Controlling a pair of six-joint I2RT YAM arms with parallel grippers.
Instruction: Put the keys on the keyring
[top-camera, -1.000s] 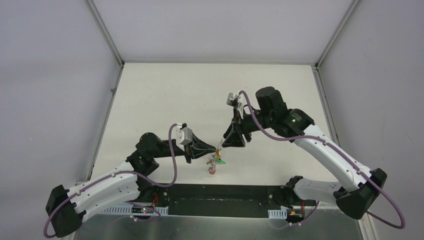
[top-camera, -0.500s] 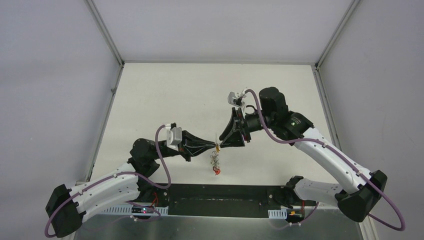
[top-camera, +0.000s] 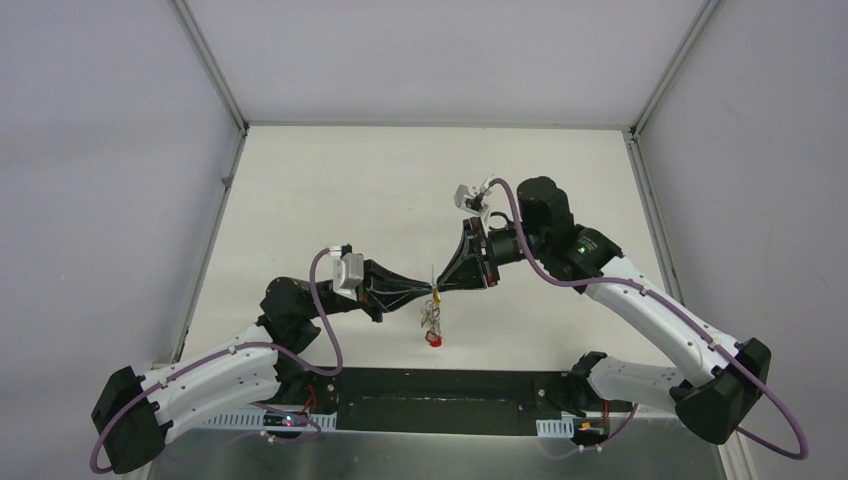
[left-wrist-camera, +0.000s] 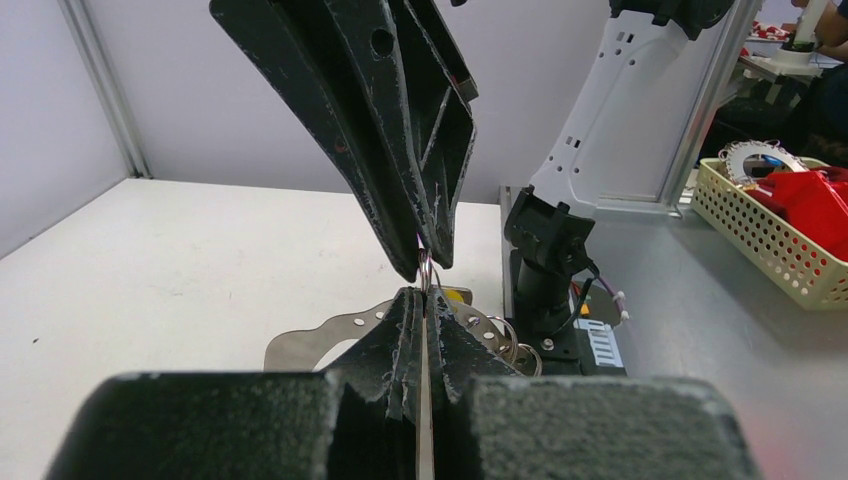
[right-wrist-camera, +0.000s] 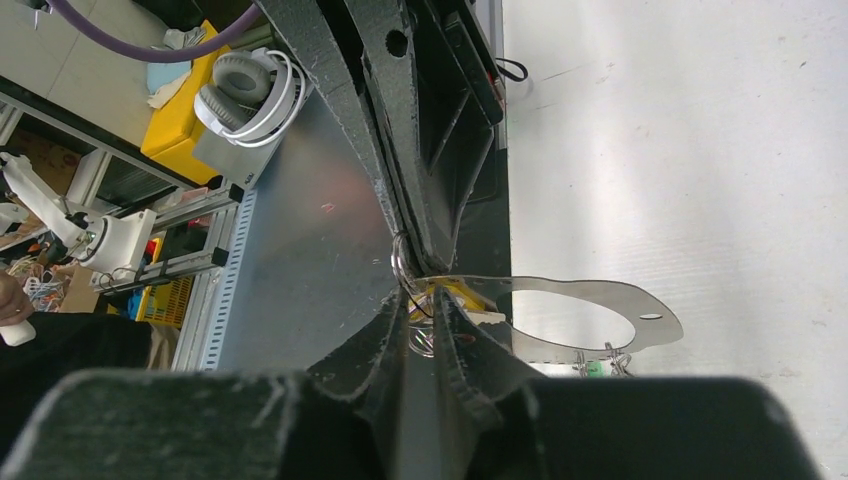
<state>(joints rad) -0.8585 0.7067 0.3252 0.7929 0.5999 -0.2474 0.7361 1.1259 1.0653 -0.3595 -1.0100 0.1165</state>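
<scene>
Left hand grips flat grey keyring, right hand closing beside it; keys dangle.

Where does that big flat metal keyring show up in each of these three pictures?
Top: too thin to make out; look beside the yellow tag, mid-table.
Left wrist: keyring lower centre-left, left of the tag.
Right wrist: keyring centre-right, stretching right from the tag.
Shared landmark: the yellow tag.
</scene>
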